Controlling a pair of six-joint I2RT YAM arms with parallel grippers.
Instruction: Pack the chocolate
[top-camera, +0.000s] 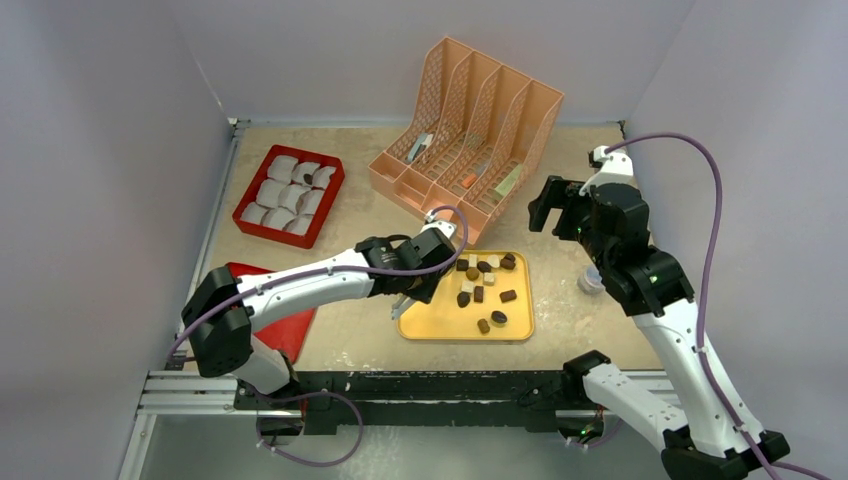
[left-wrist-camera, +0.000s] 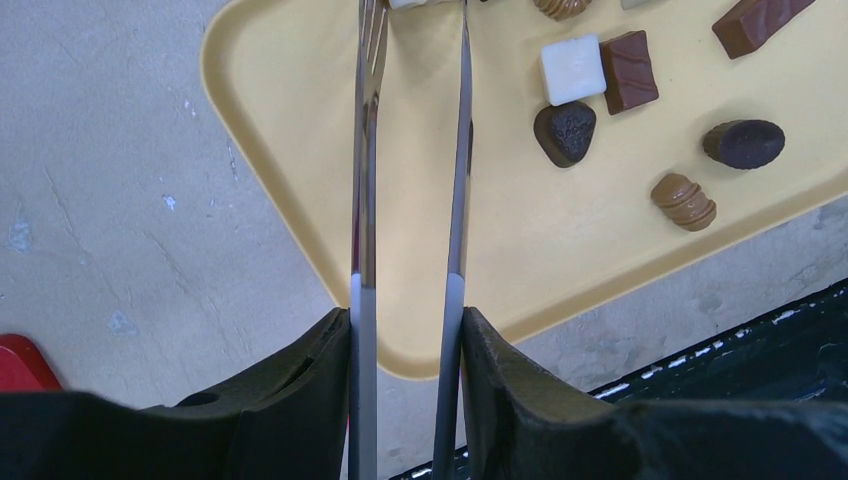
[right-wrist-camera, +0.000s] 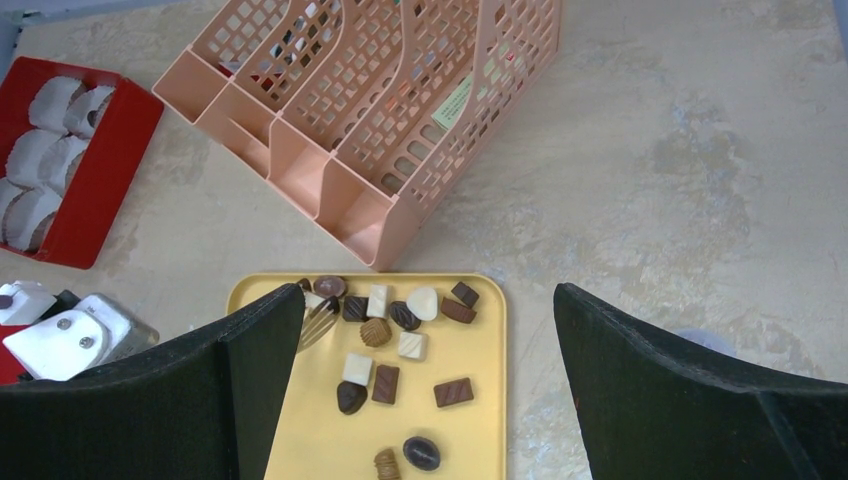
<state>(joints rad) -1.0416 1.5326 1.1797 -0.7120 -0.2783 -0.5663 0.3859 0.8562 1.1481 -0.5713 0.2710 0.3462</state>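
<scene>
Picking step: left end effector (left-wrist-camera: 405, 338) clamped on tongs (left-wrist-camera: 362, 200) (tips apart) over tray (left-wrist-camera: 280, 120); next likely nip chocolate (left-wrist-camera: 565, 131) at 1 o'clock; right end effector (top-camera: 557, 210) wide open, empty

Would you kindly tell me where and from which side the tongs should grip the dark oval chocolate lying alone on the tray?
Pinch the dark oval chocolate across its narrow middle, coming down from above with the tongs. It lies flat on the yellow tray with both long sides clear; the ribbed caramel piece sits apart.
</scene>
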